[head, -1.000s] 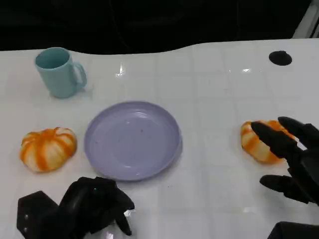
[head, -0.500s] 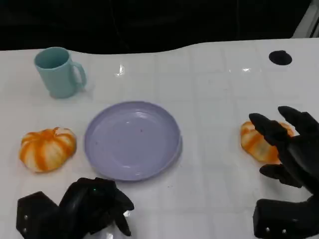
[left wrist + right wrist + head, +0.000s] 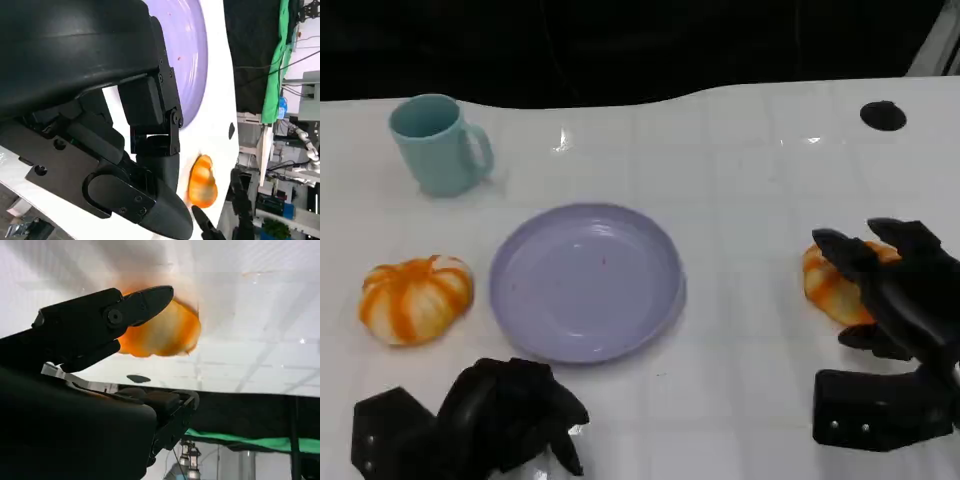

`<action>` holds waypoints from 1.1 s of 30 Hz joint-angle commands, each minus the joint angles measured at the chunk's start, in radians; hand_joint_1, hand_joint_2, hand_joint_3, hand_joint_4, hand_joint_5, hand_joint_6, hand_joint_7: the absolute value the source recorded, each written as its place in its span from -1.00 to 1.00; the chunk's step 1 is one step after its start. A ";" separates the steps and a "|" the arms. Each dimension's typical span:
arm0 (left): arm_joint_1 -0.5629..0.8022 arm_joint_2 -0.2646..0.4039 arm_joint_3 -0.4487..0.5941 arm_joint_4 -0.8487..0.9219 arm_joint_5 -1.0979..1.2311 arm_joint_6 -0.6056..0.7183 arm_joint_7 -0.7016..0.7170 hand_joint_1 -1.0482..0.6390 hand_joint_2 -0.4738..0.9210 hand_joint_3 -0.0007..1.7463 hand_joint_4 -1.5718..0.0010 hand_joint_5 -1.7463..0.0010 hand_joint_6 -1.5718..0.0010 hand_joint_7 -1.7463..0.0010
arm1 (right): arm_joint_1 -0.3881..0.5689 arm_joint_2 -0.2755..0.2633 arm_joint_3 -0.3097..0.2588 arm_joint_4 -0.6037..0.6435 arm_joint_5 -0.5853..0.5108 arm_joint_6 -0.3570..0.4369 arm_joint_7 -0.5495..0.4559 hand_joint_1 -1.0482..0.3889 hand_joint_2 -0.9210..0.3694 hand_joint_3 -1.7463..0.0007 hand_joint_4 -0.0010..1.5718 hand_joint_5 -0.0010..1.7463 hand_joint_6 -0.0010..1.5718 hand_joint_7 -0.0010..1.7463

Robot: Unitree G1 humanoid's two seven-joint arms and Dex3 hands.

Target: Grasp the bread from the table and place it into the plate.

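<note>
On table, right hand fingers apart over bread; no writing visible.

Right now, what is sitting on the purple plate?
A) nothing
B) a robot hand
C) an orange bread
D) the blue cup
A: the plate is bare; one bread lies left of it, the other bread lies by the right hand, and the cup stands behind.
</note>
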 commanded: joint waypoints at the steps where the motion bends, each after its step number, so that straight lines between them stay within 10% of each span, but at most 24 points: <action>1: 0.013 0.007 0.006 -0.010 -0.011 0.000 0.003 -1.00 0.80 -0.99 -0.91 -0.05 -1.00 0.45 | -0.057 -0.002 0.023 0.091 0.021 0.007 -0.028 -0.10 -0.81 1.00 -0.99 -0.55 -0.62 -0.98; 17: 0.031 0.006 0.004 -0.036 -0.002 0.005 0.015 -1.00 0.81 -0.99 -0.91 -0.06 -1.00 0.45 | -0.218 0.025 0.107 0.412 0.079 -0.016 -0.097 -0.12 -0.89 0.99 -0.94 -0.56 -0.60 -0.98; 20: 0.033 0.007 0.002 -0.041 0.001 0.007 0.018 -1.00 0.81 -0.99 -0.91 -0.06 -1.00 0.45 | -0.239 0.029 0.120 0.463 0.093 -0.045 -0.128 -0.12 -0.93 0.99 -0.70 -0.67 -0.49 -0.98; 23: 0.032 0.006 0.003 -0.040 -0.003 0.009 0.016 -1.00 0.81 -0.99 -0.92 -0.06 -1.00 0.44 | -0.254 0.035 0.116 0.514 0.127 -0.105 -0.180 0.07 -0.98 0.97 0.02 -0.54 0.04 -0.89; 26: 0.031 0.006 0.004 -0.038 -0.006 0.008 0.013 -1.00 0.81 -0.99 -0.92 -0.07 -1.00 0.44 | -0.264 0.032 0.126 0.551 0.142 -0.161 -0.240 0.17 -0.99 0.99 0.10 0.73 0.43 -0.50; 27: 0.031 0.006 0.004 -0.040 -0.007 0.011 0.013 -1.00 0.81 -0.99 -0.92 -0.07 -1.00 0.44 | -0.268 0.031 0.132 0.563 0.141 -0.175 -0.258 0.20 -0.98 0.97 0.12 0.89 0.15 0.24; 30: 0.031 0.005 0.005 -0.044 -0.009 0.022 0.016 -1.00 0.80 -1.00 -0.92 -0.06 -1.00 0.44 | -0.276 0.029 0.147 0.594 0.133 -0.212 -0.326 0.22 -0.99 0.82 0.12 0.99 -0.12 0.91; 33: 0.031 0.006 0.004 -0.043 -0.006 0.021 0.016 -1.00 0.80 -0.99 -0.92 -0.06 -1.00 0.44 | -0.281 0.031 0.153 0.612 0.136 -0.223 -0.369 0.21 -0.53 0.08 0.10 1.00 -0.18 0.99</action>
